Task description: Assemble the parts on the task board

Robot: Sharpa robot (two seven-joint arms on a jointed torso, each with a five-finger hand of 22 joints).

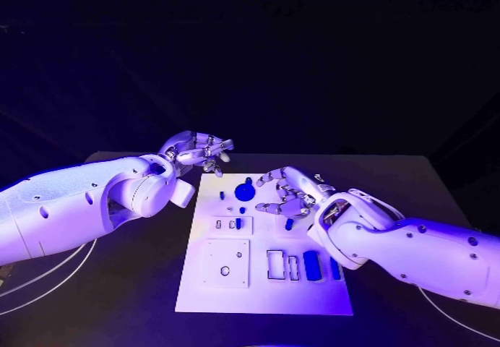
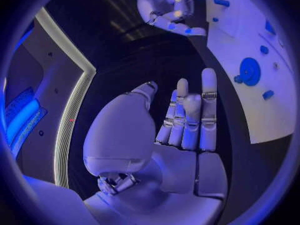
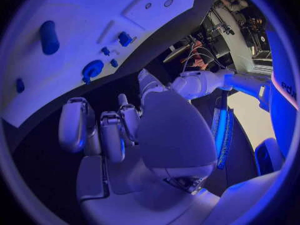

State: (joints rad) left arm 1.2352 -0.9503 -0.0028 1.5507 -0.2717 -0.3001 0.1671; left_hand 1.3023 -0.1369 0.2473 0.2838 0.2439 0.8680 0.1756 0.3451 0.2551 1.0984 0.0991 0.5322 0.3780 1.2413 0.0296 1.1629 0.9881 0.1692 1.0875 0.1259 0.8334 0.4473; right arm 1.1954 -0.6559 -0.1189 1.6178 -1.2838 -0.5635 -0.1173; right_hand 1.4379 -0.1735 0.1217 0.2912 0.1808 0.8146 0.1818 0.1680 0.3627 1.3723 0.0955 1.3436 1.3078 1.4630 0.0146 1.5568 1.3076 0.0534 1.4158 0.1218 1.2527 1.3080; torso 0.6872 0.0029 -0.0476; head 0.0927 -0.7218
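Task board (image 1: 214,289) lying mid-table, white, reaching toward the near edge. Blue parts on it: round disc (image 1: 245,191) near its far edge, upright bars (image 1: 313,267) along its near right side. Left hand (image 1: 201,153) hovering past the board's far left corner, fingers loosely spread, holding nothing. Right hand (image 1: 289,196) hanging over the board's far right part, fingers curled apart, nothing gripped.

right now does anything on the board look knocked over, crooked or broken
Nothing stands out. The task board lies flat and square on the table, the blue parts sit in line on it, and both the left hand and right hand hover empty.
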